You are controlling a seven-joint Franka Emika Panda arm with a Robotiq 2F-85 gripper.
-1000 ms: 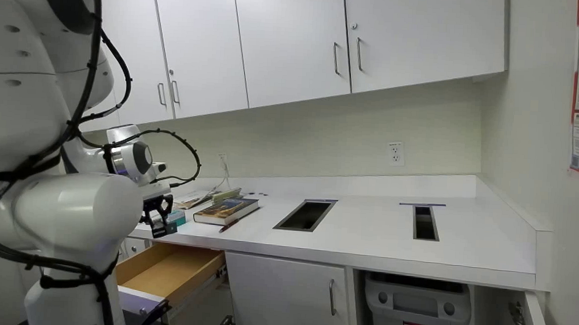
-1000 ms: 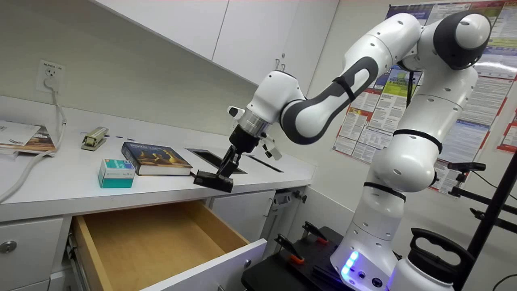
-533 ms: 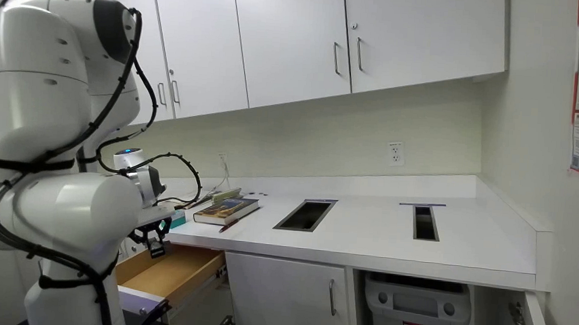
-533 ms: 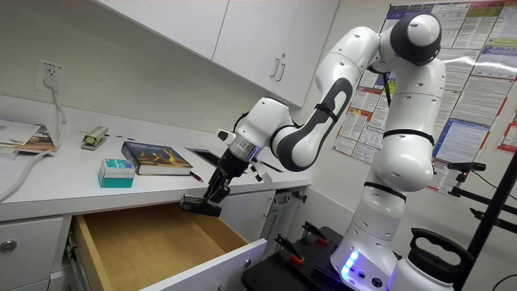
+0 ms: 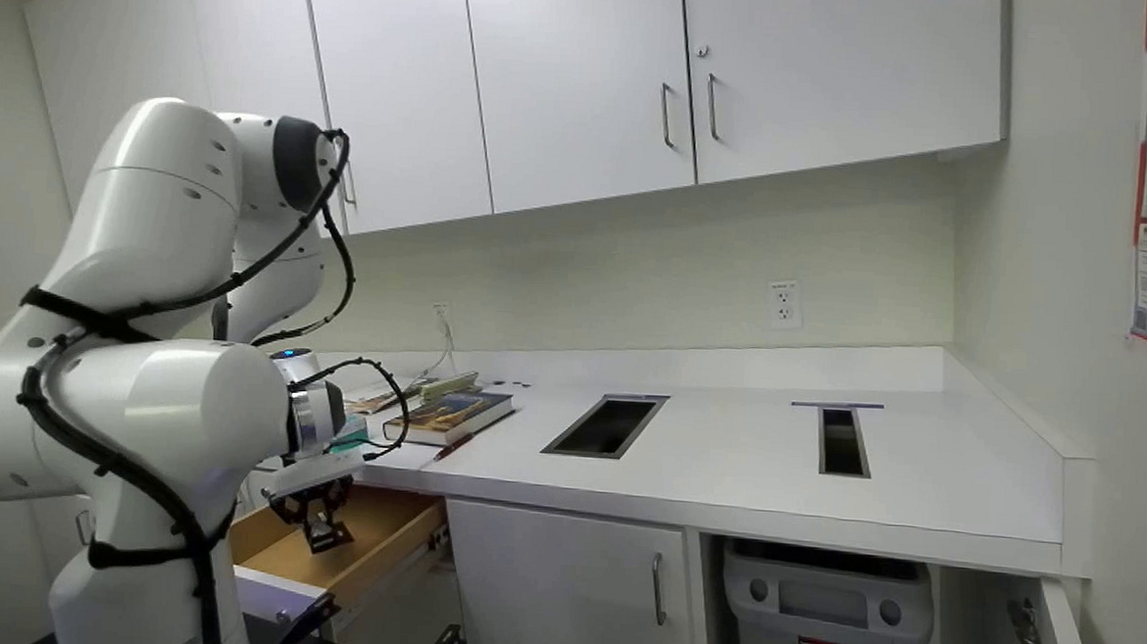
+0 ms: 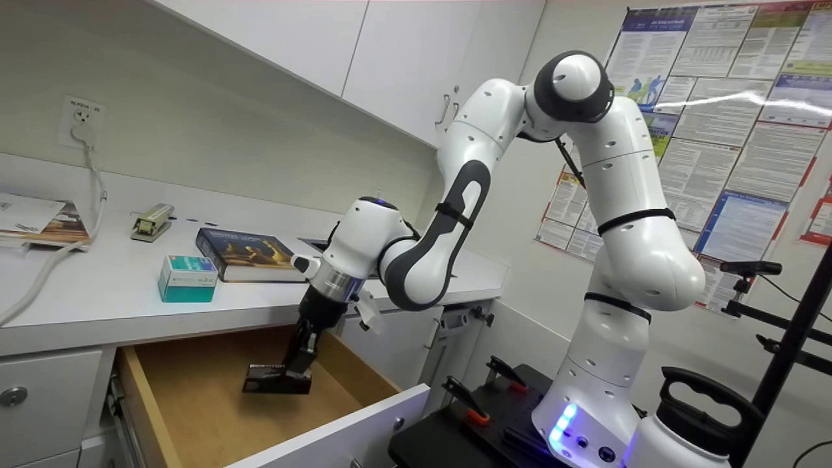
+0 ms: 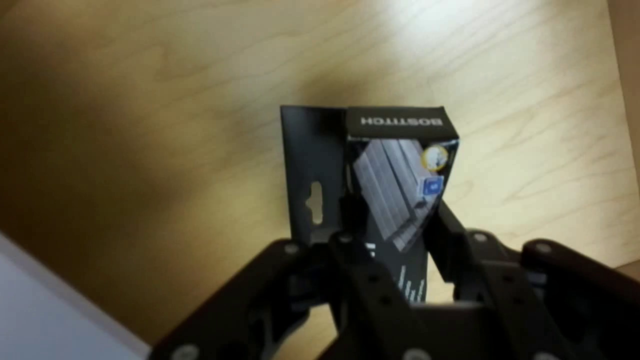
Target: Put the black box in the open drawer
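The pincer (image 7: 397, 215) has come down in the last second, bringing the black box (image 7: 385, 170) from higher up to a place over the floor of the open drawer (image 6: 201, 396); I judge the carry nearly done, with perhaps a short lowering and then the release left. Its fingers (image 7: 450, 245) are parted only by the box's width, gripping it from both sides. Whether the box touches the drawer floor I cannot tell. Farther off, the book (image 6: 253, 255) lies unmoved on the white worktop (image 6: 117, 286).
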